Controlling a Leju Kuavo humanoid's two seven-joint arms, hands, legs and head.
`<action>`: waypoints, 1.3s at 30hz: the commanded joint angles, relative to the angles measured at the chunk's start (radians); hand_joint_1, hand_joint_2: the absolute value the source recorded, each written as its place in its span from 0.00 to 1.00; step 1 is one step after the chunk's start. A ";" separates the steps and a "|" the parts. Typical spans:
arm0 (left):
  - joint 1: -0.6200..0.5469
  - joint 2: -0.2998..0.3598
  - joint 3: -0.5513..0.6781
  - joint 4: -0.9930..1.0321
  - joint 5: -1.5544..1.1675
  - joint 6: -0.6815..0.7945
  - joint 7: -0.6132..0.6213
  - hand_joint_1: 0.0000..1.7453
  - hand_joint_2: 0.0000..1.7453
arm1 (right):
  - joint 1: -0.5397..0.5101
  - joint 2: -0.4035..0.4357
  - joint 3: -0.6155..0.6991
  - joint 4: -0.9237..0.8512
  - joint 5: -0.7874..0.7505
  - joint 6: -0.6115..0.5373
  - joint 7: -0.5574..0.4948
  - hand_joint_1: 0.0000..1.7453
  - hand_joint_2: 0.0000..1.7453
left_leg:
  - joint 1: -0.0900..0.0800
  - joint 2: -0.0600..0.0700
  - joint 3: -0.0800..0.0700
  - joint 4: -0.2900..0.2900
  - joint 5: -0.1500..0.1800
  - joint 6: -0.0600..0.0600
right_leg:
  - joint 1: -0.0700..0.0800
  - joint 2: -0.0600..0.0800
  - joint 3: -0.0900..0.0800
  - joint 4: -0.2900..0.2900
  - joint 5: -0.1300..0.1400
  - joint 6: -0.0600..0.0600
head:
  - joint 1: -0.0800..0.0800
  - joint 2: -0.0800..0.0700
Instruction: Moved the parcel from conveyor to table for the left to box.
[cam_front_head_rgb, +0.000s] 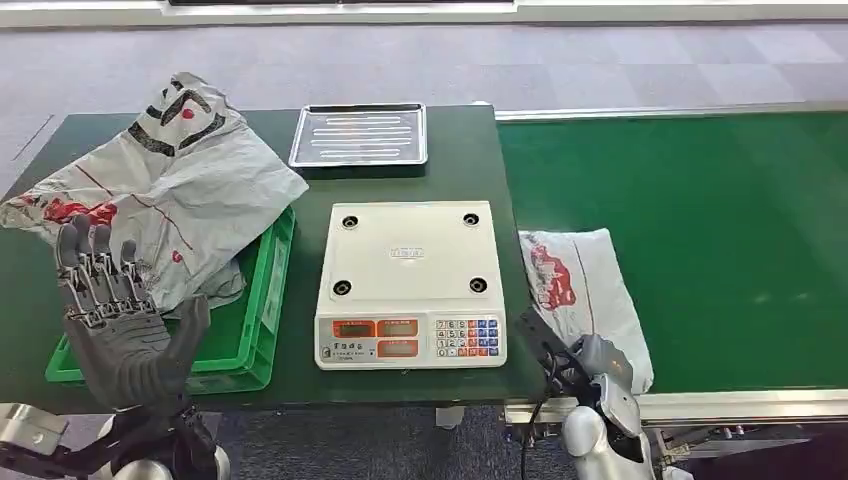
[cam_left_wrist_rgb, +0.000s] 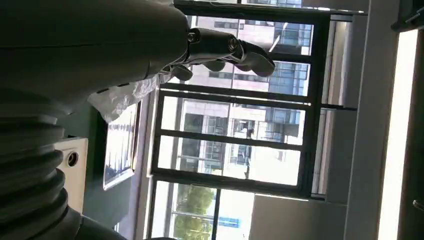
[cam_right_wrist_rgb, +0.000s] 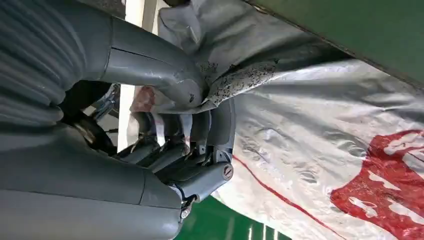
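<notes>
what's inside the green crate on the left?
A crumpled grey parcel bag lies over the green crate, spilling past its rim onto the table. Bare crate floor shows near the front; anything beneath the bag is covered.

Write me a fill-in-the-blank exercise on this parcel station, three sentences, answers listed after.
1. The right hand grips the near edge of the grey parcel, which lies on the green ____.
2. The scale stands between the conveyor and the green ____, which has a large grey bag draped over it.
3. The left hand is raised with its fingers apart, holding ____.

Answers: conveyor; crate; nothing
</notes>
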 joint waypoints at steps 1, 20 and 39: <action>-0.035 -0.026 0.049 0.029 -0.002 -0.008 0.008 0.00 1.00 | -0.002 -0.027 0.019 -0.006 -0.002 0.004 0.006 1.00 1.00 | 0.000 0.000 0.002 -0.001 -0.001 0.000 | 0.000 -0.002 0.002 -0.001 -0.001 0.000 | 0.000 0.000; -0.120 -0.017 0.019 0.148 0.076 0.035 -0.048 0.00 1.00 | -0.156 0.182 -0.103 -0.722 -0.133 -0.845 -0.776 1.00 1.00 | -0.002 0.001 -0.004 0.003 -0.001 0.000 | -0.003 -0.002 -0.005 0.005 -0.002 0.000 | 0.000 0.000; -0.131 0.044 -0.051 0.190 0.165 0.067 -0.086 0.00 1.00 | -0.349 0.154 0.302 -0.104 -0.024 -0.845 -0.818 1.00 1.00 | 0.001 0.011 0.007 -0.003 0.000 0.000 | 0.001 0.008 0.004 -0.003 0.003 0.000 | 0.000 0.000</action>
